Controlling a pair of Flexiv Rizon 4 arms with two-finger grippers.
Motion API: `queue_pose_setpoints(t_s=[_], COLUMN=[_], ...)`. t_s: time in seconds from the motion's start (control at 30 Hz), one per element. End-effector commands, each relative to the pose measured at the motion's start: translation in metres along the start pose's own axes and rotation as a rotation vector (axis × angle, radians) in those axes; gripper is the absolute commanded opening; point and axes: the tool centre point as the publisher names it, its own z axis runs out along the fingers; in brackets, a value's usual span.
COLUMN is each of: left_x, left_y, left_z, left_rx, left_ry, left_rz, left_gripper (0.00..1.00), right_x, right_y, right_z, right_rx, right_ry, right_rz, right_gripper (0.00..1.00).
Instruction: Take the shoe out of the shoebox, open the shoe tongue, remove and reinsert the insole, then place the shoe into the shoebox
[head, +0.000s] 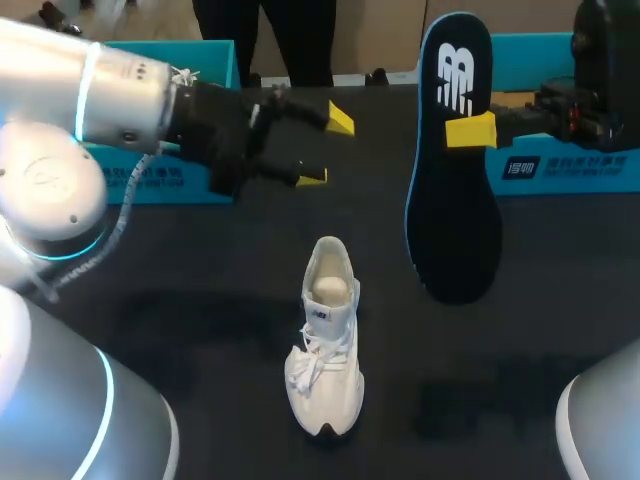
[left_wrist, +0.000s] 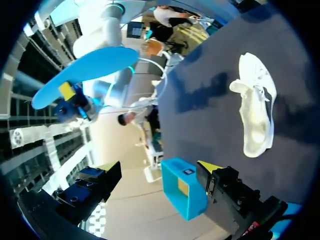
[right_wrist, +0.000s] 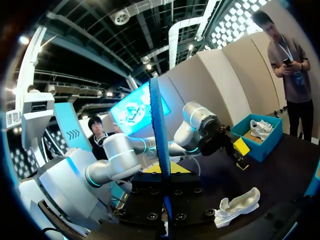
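At the upper left, the left pincer (head: 326, 148) is being held spread and empty. At lower centre, the shoe (head: 326, 335) is being borne upright by the tabletop (head: 200, 300), heel opening toward the frame's top. At the upper right, the insole (head: 455, 230) is being pinched by the right pincer (head: 466, 131), its long axis hanging downward, lower end up-right of that opening.

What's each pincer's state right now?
Left pincer: open, empty.
Right pincer: shut on the insole.
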Motion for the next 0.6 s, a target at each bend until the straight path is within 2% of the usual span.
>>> queue_pose_setpoints(t_s=[0.03, 0.1, 0.23, 0.47, 0.6], left_x=[0.002, -0.001, -0.008, -0.017, -0.017], left_y=[0.007, 0.01, 0.016, 0.03, 0.03], left_z=[-0.002, -0.003, -0.006, -0.012, -0.012], left_rx=[0.005, 0.0, -0.006, -0.026, -0.026], left_ry=[-0.205, -0.223, -0.249, -0.275, -0.275], left_rz=[0.001, 0.004, 0.005, 0.003, 0.003], left_gripper=[1.0, 1.0, 1.0, 1.0, 1.0], right_x=[-0.002, -0.007, -0.033, -0.091, -0.127], right_y=[0.002, 0.003, 0.008, 0.017, 0.026], right_z=[0.002, 0.001, -0.006, -0.013, -0.016], right_rx=[0.005, 0.006, 0.0, 0.045, 0.062], right_ry=[0.002, 0.007, 0.024, 0.056, 0.053], right_rz=[0.002, 0.021, 0.108, 0.212, 0.289], right_gripper=[0.0, 0.0, 0.0, 0.0, 0.0])
